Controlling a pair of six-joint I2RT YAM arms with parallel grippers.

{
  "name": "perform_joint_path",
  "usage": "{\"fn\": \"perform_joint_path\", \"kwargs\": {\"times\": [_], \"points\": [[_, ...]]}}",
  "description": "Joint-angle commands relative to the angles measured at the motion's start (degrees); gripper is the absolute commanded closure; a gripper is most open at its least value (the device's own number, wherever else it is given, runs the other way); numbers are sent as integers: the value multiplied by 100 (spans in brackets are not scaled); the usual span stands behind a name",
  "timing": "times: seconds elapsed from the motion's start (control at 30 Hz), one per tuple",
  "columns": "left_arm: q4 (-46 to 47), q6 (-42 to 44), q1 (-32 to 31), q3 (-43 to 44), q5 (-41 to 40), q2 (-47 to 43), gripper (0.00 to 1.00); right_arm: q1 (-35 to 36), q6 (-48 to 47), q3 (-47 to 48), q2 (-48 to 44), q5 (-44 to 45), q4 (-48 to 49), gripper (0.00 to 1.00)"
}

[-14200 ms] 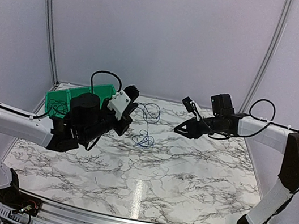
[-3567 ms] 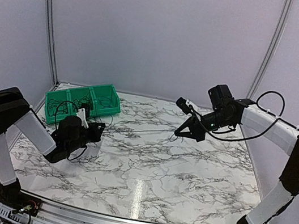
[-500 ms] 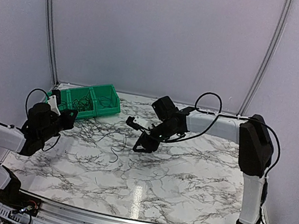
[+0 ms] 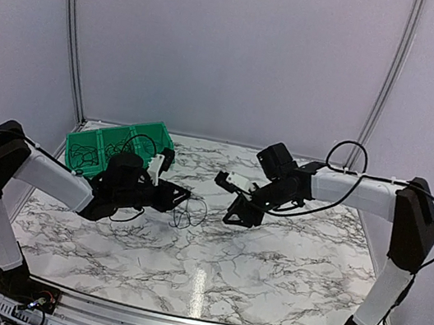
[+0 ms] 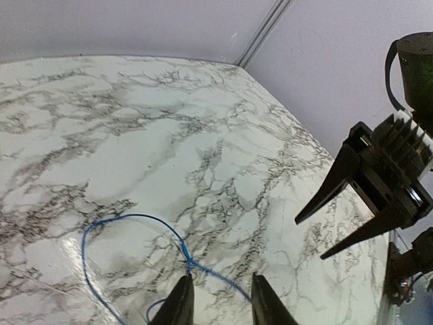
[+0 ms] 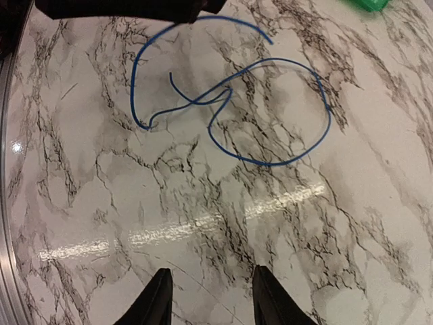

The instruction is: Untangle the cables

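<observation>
A thin blue cable lies in loose loops on the marble table between my two grippers. In the left wrist view the blue cable crosses itself just ahead of my fingertips. My left gripper is open and well above it, with the cable lying on the table below the fingers. It also shows in the top view. My right gripper is open and empty, a short way off the blue cable; in the top view it is right of the cable. More thin dark cables lie in the green bin.
A green three-compartment bin stands at the back left, behind my left arm. Its corner shows in the right wrist view. My right gripper's black fingers show in the left wrist view, close to my left gripper.
</observation>
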Motion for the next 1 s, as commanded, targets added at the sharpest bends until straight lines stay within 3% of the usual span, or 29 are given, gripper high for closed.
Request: {"fn": "perform_joint_path", "kwargs": {"times": [0.0, 0.1, 0.23, 0.47, 0.97], "points": [[-1082, 468, -28, 499, 355, -145, 62, -623, -248, -492, -558, -196, 161, 59], [-2279, 1056, -30, 751, 18, -512, 52, -1018, -301, -914, -909, -424, 308, 59], [-3464, 1564, -28, 1120, -575, -513, 49, -1190, -309, -1387, -1159, -411, 756, 58], [-4872, 2978, -104, 1975, -268, 286, 49, -1191, -453, -1347, -999, -268, 704, 58], [-5832, 5520, -459, 2966, -665, 1080, 39, -1190, -585, -1507, -1119, -387, 675, 58]]}}
